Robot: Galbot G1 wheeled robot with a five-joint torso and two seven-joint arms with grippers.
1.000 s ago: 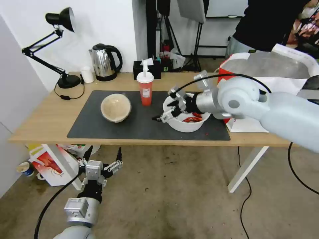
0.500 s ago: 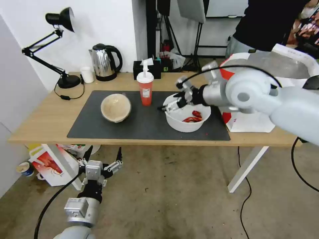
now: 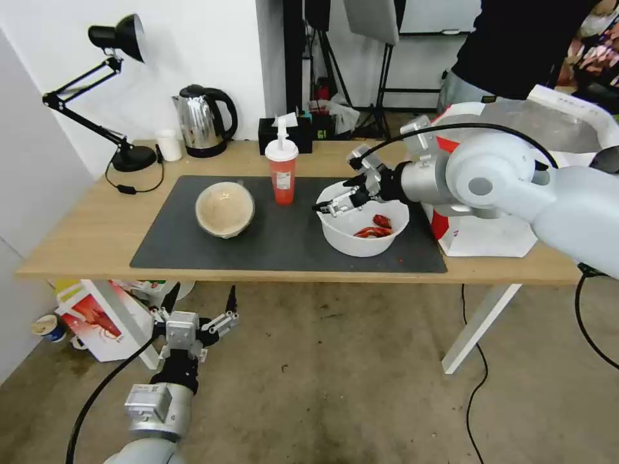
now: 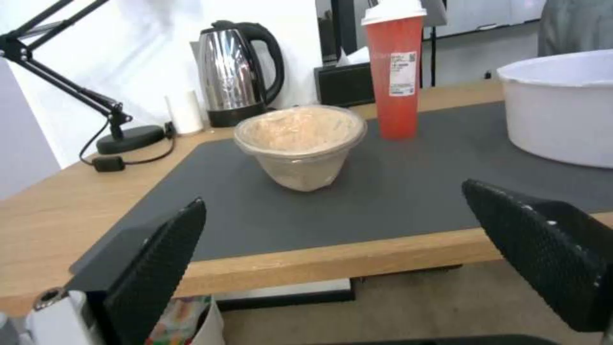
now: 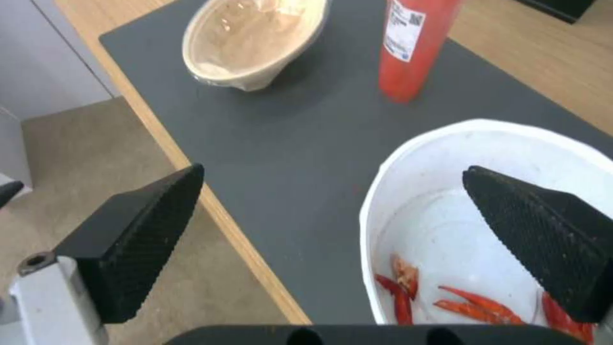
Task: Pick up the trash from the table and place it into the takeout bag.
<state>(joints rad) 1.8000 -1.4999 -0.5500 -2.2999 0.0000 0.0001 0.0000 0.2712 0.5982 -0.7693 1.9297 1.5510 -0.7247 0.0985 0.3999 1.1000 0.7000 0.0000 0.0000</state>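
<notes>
Right gripper — fingers spread apart, over the rim of the large white plastic bowl with red scraps. Left gripper spread too — low, below the light-wood table.

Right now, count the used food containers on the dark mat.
3: tan paper bowl toward the lamp side, red lidded cup mid-mat, white plastic bowl nearest the takeout bag.

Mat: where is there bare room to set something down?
Bare dark grey mat lies along its front strip, before the tan paper bowl and red cup. The bare desk top beside the lamp base is free. It is crowded around the white plastic bowl, right gripper and takeout bag.
</notes>
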